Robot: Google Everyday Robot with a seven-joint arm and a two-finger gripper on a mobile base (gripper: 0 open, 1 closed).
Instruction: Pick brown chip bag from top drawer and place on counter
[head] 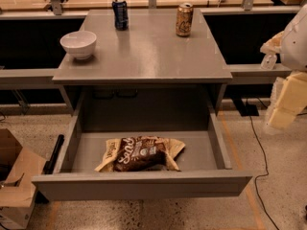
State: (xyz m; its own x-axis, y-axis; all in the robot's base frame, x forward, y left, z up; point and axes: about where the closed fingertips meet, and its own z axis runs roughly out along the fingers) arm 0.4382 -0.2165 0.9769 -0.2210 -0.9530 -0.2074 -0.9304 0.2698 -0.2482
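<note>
The brown chip bag (140, 154) lies flat in the open top drawer (144, 184), near its front and left of middle, white lettering up. The drawer is pulled out below the grey counter (153, 56). My arm comes in at the right edge, and the gripper (286, 103) hangs there beside the counter's right side. It is above and to the right of the drawer, well clear of the bag, with nothing seen in it.
On the counter stand a white bowl (78, 44) at the left, a dark blue can (120, 14) at the back and a gold-tan soda can (184, 19) at the back right. A cardboard box (13, 176) sits on the floor at left. Cables run over the floor at right.
</note>
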